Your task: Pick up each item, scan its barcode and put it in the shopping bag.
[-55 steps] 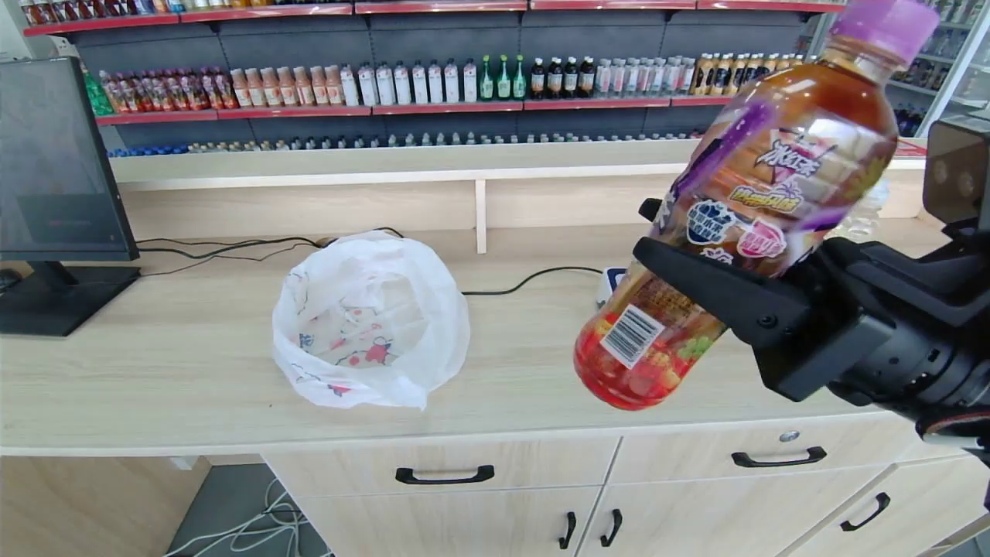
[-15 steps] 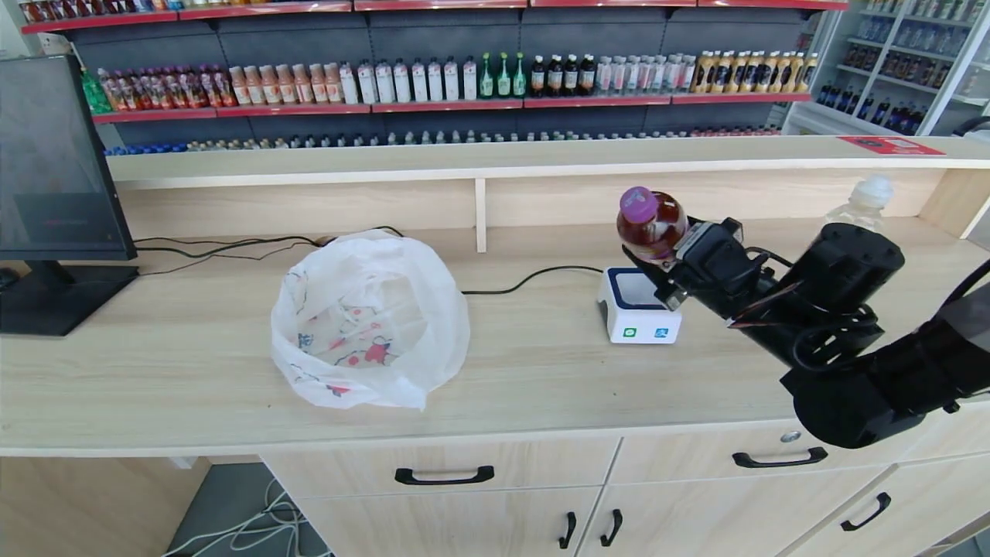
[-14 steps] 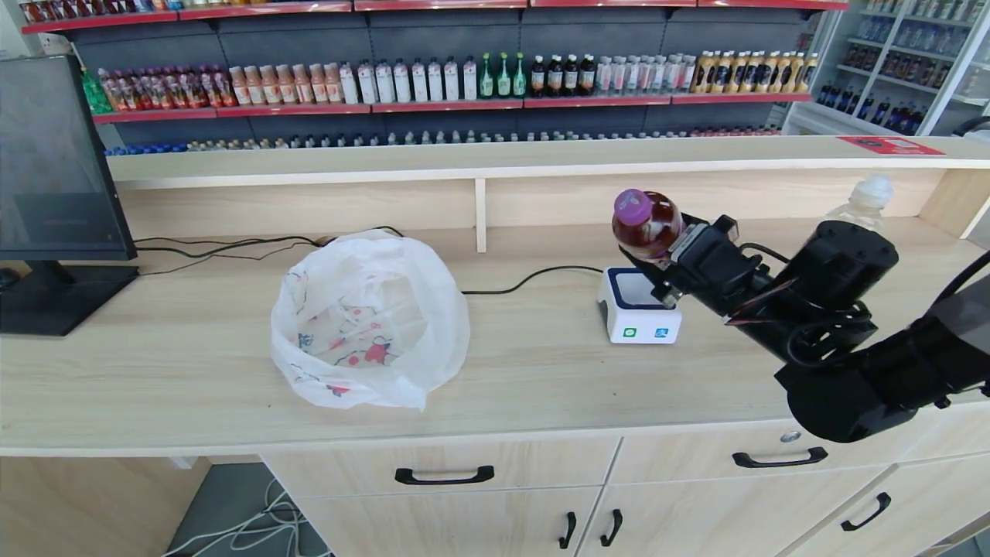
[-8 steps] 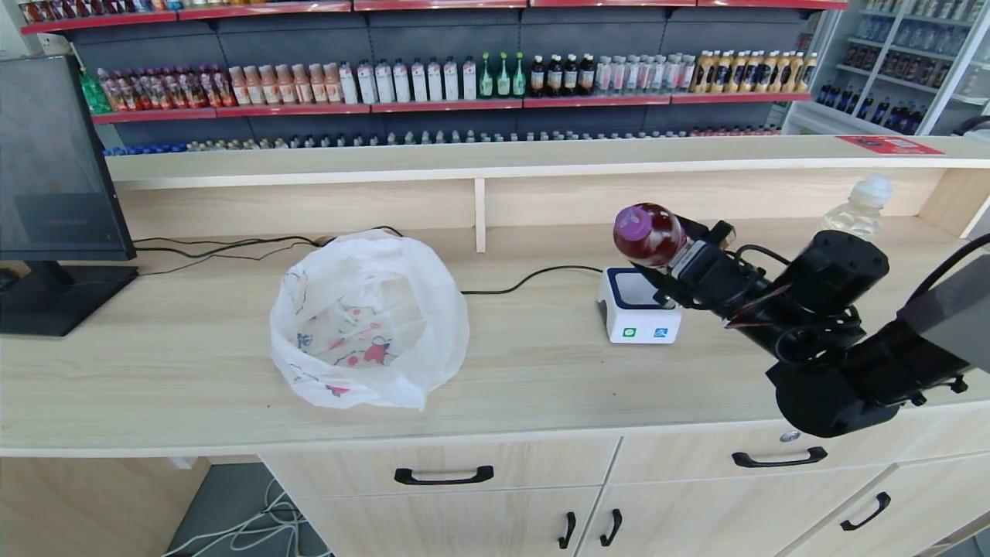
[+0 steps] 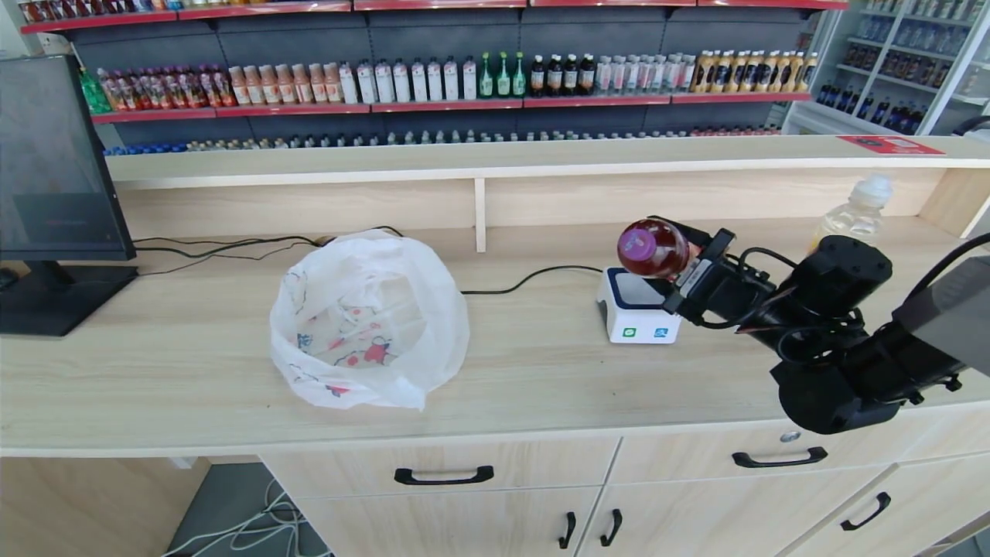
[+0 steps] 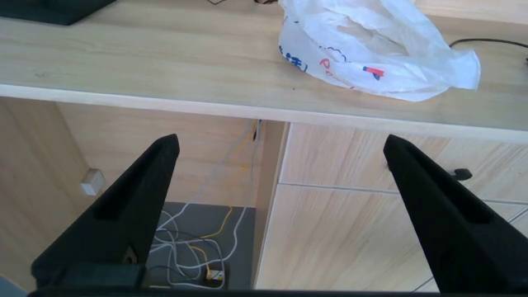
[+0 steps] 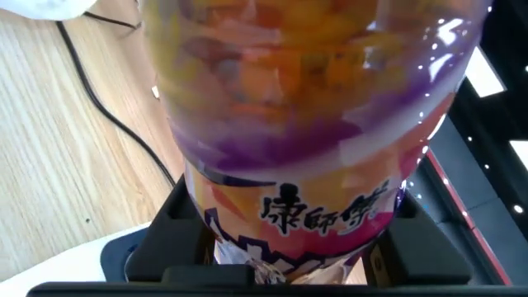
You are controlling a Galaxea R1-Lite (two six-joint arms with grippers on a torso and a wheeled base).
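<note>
While the right claw (image 5: 671, 259) pinches the purple-capped amber plastic drink bottle (image 5: 652, 247) sideways, I'd roll its barcode down toward the small white box scanner (image 5: 636, 313) just beneath the claw.

The bottle (image 7: 313, 115) clamped in the right gripper (image 5: 667, 257) bears a label (image 7: 326, 216) with large dark characters. Just below the gripper, the scanner (image 5: 638, 316) shows two small icons (image 5: 644, 333), one green and one blue, too small to read.
</note>
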